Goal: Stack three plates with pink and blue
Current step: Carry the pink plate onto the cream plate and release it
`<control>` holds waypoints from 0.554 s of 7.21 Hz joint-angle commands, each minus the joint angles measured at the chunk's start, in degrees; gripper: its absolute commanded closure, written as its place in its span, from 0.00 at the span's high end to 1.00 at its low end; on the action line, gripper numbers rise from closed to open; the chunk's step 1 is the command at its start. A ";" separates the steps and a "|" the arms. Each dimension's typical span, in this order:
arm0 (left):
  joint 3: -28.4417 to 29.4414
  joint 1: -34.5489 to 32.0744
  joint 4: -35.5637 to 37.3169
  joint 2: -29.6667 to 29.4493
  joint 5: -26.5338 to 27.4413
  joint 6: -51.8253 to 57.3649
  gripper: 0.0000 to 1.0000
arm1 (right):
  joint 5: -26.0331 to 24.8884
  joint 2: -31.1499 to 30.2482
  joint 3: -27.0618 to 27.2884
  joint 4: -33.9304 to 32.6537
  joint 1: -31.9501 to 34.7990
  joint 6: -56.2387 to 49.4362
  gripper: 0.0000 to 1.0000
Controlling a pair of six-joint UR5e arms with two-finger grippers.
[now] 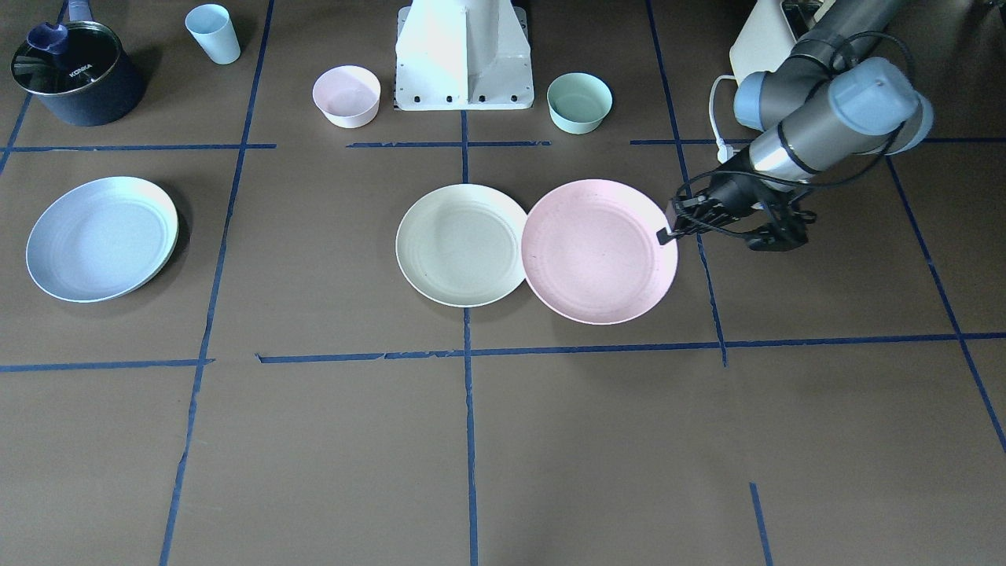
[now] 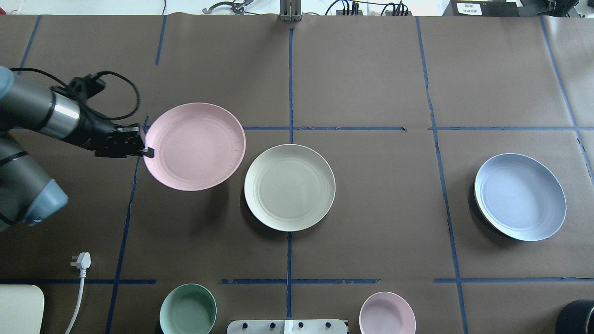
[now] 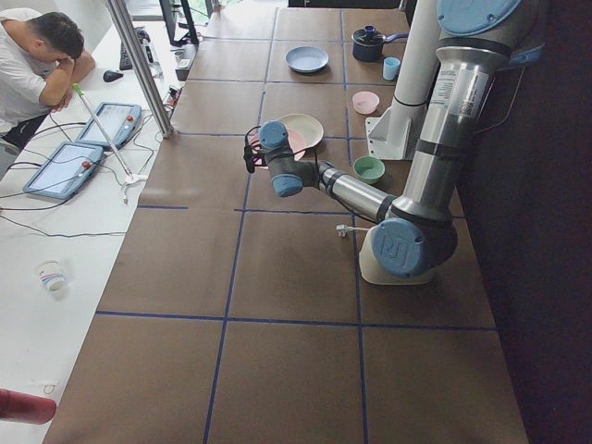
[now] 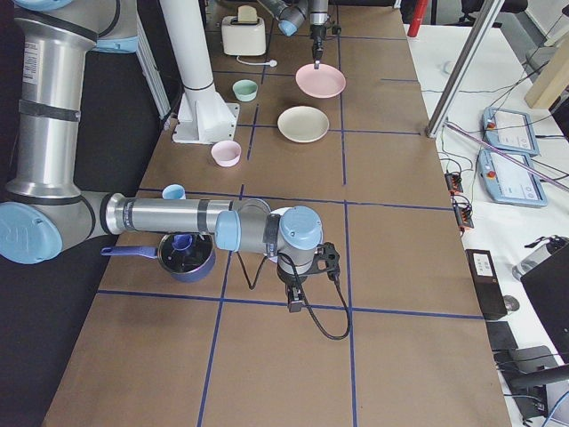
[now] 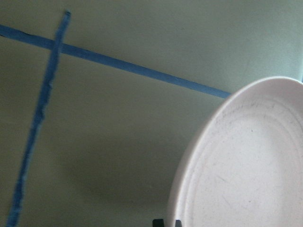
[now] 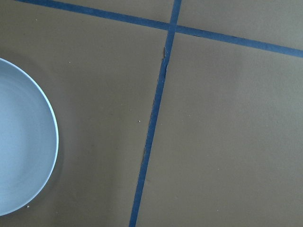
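Observation:
The pale pink plate (image 1: 599,251) (image 2: 195,146) hangs a little above the table, casting a shadow. My left gripper (image 1: 666,234) (image 2: 147,150) is shut on its rim on the side facing that arm. The plate's rim fills the lower right of the left wrist view (image 5: 246,165). Its other edge is just short of the cream-white plate (image 1: 462,245) (image 2: 289,187), which lies flat at the table's middle. The pale blue plate (image 1: 102,238) (image 2: 519,196) lies far off on my right side and shows in the right wrist view (image 6: 19,142). My right gripper (image 4: 295,302) shows only in the exterior right view, so I cannot tell its state.
A small pink bowl (image 1: 346,96) and a mint bowl (image 1: 579,102) flank the robot base (image 1: 464,55). A light blue cup (image 1: 213,33) and a dark pot (image 1: 77,72) stand beyond the blue plate. A toaster (image 1: 766,39) and its plug (image 2: 82,260) are by the left arm.

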 commanded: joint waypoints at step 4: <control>1.20 15.27 8.92 -11.38 14.02 -5.52 0.36 | 0.08 0.00 -0.35 0.00 0.00 0.09 1.00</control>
